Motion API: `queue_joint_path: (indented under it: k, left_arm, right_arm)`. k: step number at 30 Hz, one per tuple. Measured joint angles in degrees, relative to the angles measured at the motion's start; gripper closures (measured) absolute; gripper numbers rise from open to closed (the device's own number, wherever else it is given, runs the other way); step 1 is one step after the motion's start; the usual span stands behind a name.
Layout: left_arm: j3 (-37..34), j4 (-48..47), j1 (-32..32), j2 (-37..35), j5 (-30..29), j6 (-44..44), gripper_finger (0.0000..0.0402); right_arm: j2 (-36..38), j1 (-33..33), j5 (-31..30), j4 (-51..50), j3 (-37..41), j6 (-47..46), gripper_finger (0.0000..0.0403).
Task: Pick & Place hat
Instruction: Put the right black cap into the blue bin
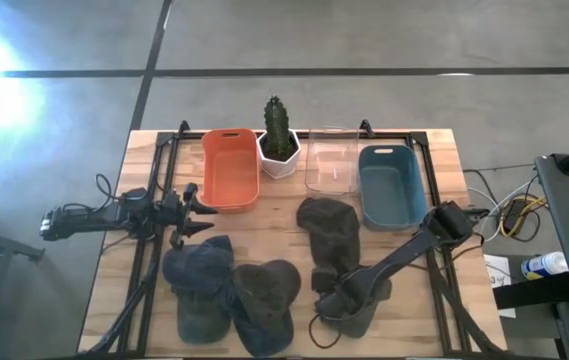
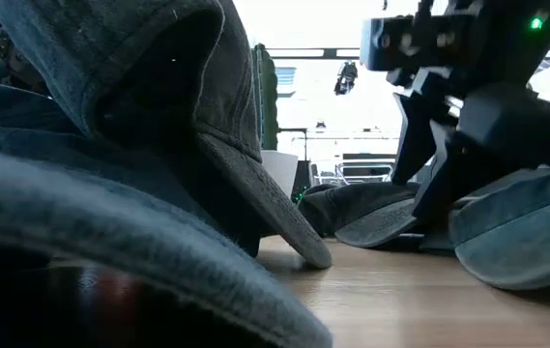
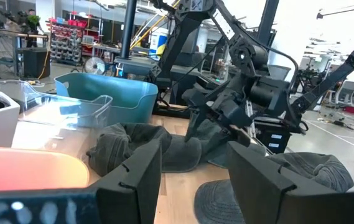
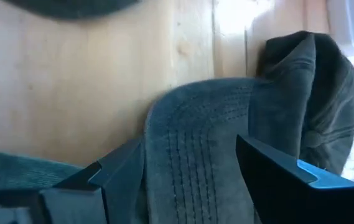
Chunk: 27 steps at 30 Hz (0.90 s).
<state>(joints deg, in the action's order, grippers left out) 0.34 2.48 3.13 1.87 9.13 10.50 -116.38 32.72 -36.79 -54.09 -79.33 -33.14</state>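
Several caps lie on the wooden table. In the high view, a grey-blue cap [image 1: 362, 322] sits near the table's near edge, right of centre, and my right gripper [image 1: 336, 300] is low over the dark olive cap just beyond it. The right wrist view shows my right gripper [image 4: 189, 146] open, its fingers on either side of the dark olive cap's stitched brim [image 4: 192, 168]. My left gripper [image 1: 204, 205] waits open beside the orange bin and also shows in its own wrist view [image 3: 192, 155]. My right gripper stands astride the dark olive cap's brim [image 4: 164, 155], coming at it low and slanting down from the table's right. The brim lies flat on the table between the fingers [image 4: 124, 171]. I cannot tell whether the fingers touch it.
An orange bin [image 1: 231, 168], a white pot with a cactus [image 1: 280, 140], a clear bin [image 1: 330, 165] and a blue bin [image 1: 392, 185] line the far edge. A blue-grey cap [image 1: 199, 275] and an olive cap [image 1: 264, 295] lie at near left. A cap [image 2: 159, 116] fills the low view's left.
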Motion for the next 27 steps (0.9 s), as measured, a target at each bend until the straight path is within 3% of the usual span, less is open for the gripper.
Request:
queue_joint_path:
  k: [19,27]
  left_arm:
    - [0.0,0.0,-0.02,0.11,0.0,0.02,0.0227]
    - [0.0,0.0,-0.01,0.2,0.0,0.01,0.0227]
  right_arm:
    - [3.49,-2.63,5.59,-0.66,2.64,-1.18,0.017]
    - [2.95,-3.77,2.7,-2.92,4.52,-3.02,0.019]
